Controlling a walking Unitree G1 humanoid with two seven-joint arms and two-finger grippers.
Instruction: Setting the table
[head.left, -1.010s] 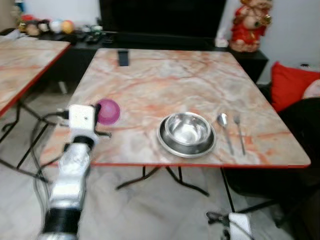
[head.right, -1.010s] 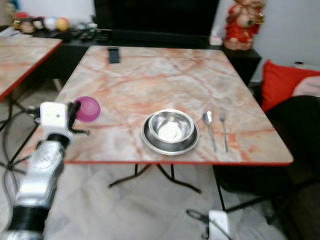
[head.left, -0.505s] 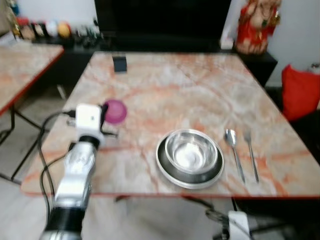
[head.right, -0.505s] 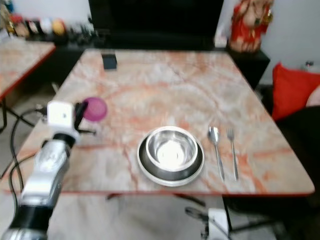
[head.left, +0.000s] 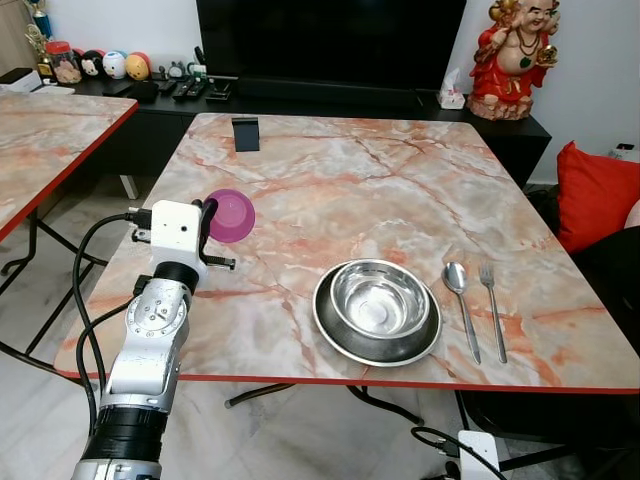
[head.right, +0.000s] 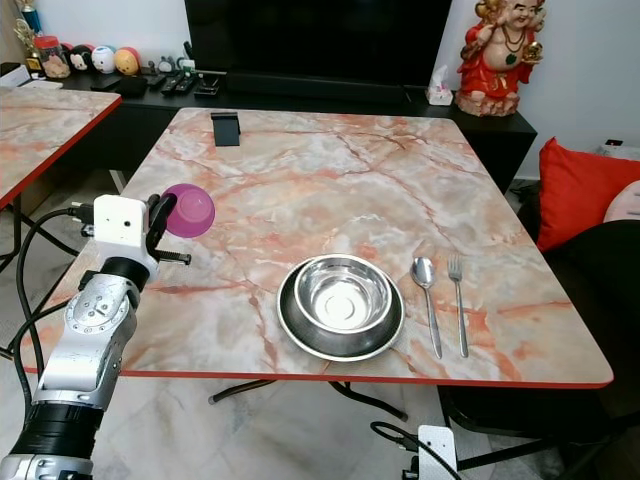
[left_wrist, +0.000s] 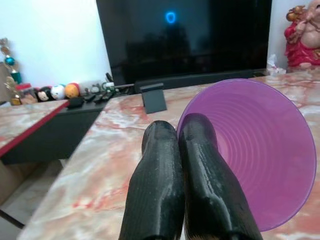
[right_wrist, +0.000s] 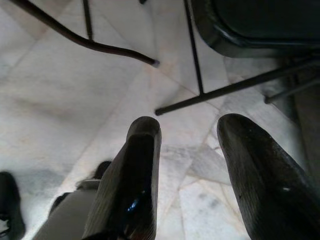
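Observation:
A purple plastic bowl (head.left: 232, 215) is tipped on its side in the air over the left part of the marble table (head.left: 330, 190). My left gripper (left_wrist: 177, 132) is shut on its rim, one finger inside the bowl (left_wrist: 255, 150) and one outside. A steel bowl (head.left: 383, 300) sits in a dark plate (head.left: 325, 335) near the table's front edge. A spoon (head.left: 460, 300) and a fork (head.left: 493, 300) lie side by side to its right. My right gripper (right_wrist: 190, 130) hangs open below table height over the pale floor.
A small black stand (head.left: 245, 133) is at the table's far left. A second marble table (head.left: 50, 130) is on the left, with a gap between. Behind are a TV (head.left: 330, 45), a low console and a red figurine (head.left: 510, 60). A red cushion (head.left: 595, 190) and a dark seat are on the right.
The camera has moved and the blurred view has sharpened; the table now looks nearer. The purple bowl has stayed in my left gripper over the table's left side.

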